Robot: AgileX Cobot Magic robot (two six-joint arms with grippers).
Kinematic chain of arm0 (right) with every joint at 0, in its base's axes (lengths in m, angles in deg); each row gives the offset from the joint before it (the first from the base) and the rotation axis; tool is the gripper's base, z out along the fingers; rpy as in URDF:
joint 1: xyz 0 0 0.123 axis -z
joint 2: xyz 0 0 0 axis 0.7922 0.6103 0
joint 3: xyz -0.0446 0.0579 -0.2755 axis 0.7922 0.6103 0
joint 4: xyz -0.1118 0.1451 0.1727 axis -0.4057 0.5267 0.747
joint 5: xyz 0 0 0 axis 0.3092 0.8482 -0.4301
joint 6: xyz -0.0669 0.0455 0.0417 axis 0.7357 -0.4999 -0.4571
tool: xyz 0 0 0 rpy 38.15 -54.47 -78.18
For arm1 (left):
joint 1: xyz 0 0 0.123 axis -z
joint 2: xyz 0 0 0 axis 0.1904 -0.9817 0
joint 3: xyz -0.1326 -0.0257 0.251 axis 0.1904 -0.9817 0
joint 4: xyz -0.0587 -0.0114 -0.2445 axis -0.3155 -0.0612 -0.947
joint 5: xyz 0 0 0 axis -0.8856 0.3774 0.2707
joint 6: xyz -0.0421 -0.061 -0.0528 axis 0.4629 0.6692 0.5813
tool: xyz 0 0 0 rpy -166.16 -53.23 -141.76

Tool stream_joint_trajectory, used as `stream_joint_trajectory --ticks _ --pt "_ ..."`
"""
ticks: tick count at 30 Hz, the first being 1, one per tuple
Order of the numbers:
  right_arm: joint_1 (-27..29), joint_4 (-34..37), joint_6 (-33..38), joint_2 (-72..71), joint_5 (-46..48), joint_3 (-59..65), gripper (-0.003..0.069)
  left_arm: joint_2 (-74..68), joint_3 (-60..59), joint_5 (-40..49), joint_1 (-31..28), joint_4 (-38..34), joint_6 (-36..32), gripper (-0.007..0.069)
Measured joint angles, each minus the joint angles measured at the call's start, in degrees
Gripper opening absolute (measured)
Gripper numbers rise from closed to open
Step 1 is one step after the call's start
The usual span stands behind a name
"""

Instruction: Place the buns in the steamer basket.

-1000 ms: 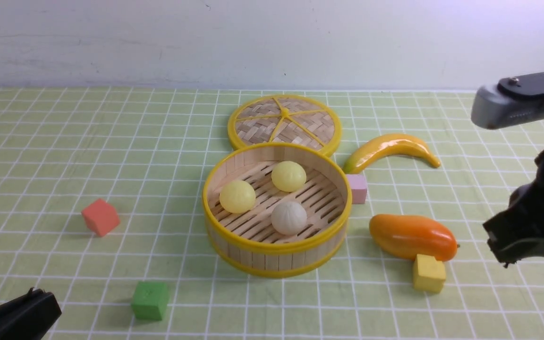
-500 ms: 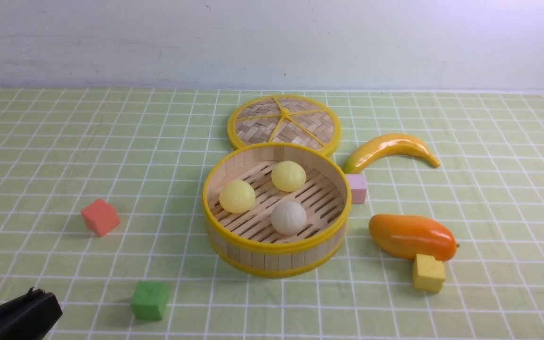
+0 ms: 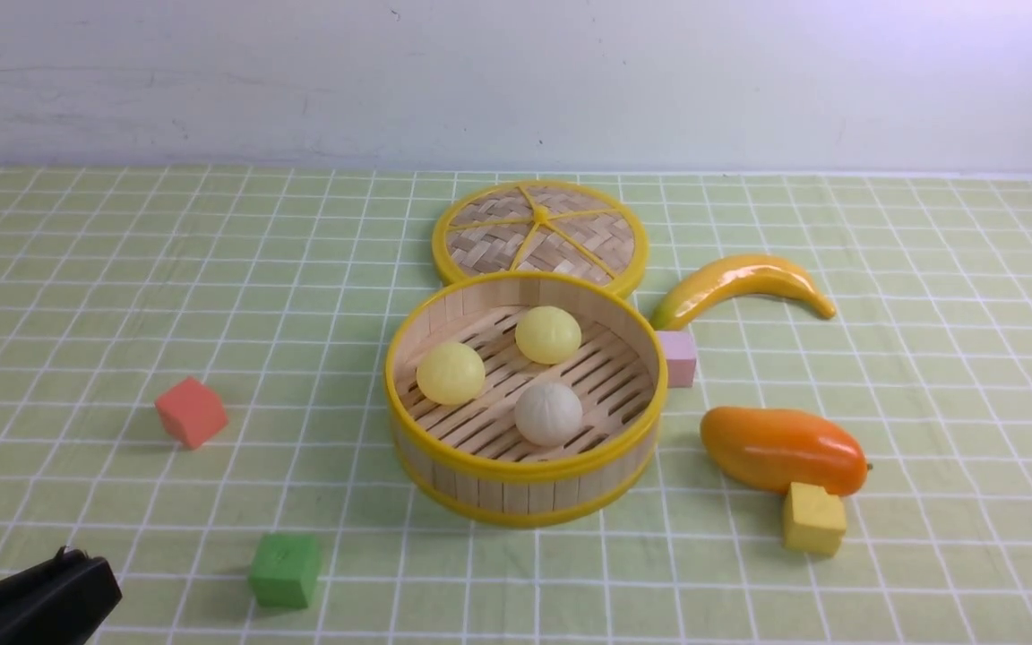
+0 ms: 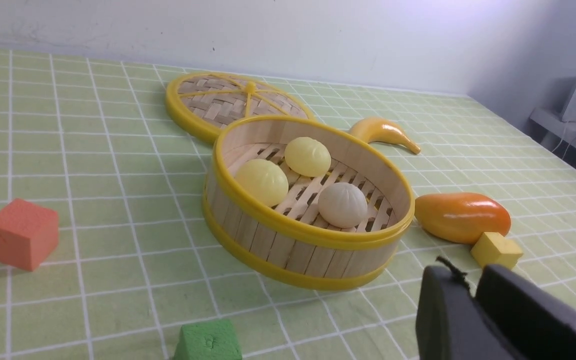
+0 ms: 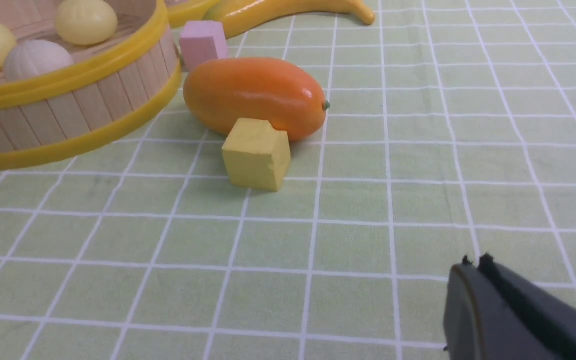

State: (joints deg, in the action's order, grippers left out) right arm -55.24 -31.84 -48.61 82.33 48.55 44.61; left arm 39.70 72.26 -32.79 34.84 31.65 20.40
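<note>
Bamboo slats wall the basket point(image 3: 525, 466), which stands mid-worktop point(image 3: 122, 296) with all three buns on its slatted floor: one yellow bun point(image 3: 451, 373) on the left, another yellow bun point(image 3: 548, 334) toward the back, and the white bun point(image 3: 548, 414) nearest the front. The woven lid point(image 3: 539, 235) lies flat just behind the basket. Right of the basket sit a pink cube point(image 3: 679, 357), a banana point(image 3: 740, 282), a mango point(image 3: 783, 450) and a yellow cube point(image 3: 812, 519) touching the mango. A red cube point(image 3: 191, 411) and a green cube point(image 3: 284, 570) lie to the left. The left gripper point(image 4: 470, 305) is held raised at the near left corner, fingers pressed together, holding nothing. The right gripper point(image 5: 473, 280), seen only from its wrist camera, is likewise closed and empty, near the yellow cube.
</note>
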Motion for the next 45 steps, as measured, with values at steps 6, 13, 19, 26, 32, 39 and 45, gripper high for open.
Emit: stream_joint_trajectory --ticks 6,13,19,26,32,39,45 --pt "0.0 0.1 0.0 0.0 0.0 0.0 -0.0016 0.0 0.0 0.0 0.0 0.0 0.0 0.0092" --pt "0.0 0.1 0.0 0.0 0.0 0.0 -0.001 0.0 0.0 0.0 0.0 0.0 0.0 0.0092" --pt "0.0 0.2 0.0 0.0 0.0 0.0 -0.0006 0.1 -1.5 -3.2 -0.1 0.3 -0.4 0.0097" --pt "0.0 0.2 0.0 0.0 0.0 0.0 0.0002 7.0 -8.1 -10.5 -10.5 4.9 6.4 0.0047" --pt "0.0 0.2 0.0 -0.1 0.0 0.0 0.0003 14.7 -13.7 0.7 -18.5 15.2 17.2 -0.0013" --pt "0.0 0.2 0.0 -0.1 0.0 0.0 0.0011 14.8 -14.2 11.7 -18.6 17.3 19.3 -0.0013" --pt "0.0 0.2 0.0 -0.1 0.0 0.0 0.0019 14.8 -14.2 11.6 -18.6 17.3 19.4 -0.0013"
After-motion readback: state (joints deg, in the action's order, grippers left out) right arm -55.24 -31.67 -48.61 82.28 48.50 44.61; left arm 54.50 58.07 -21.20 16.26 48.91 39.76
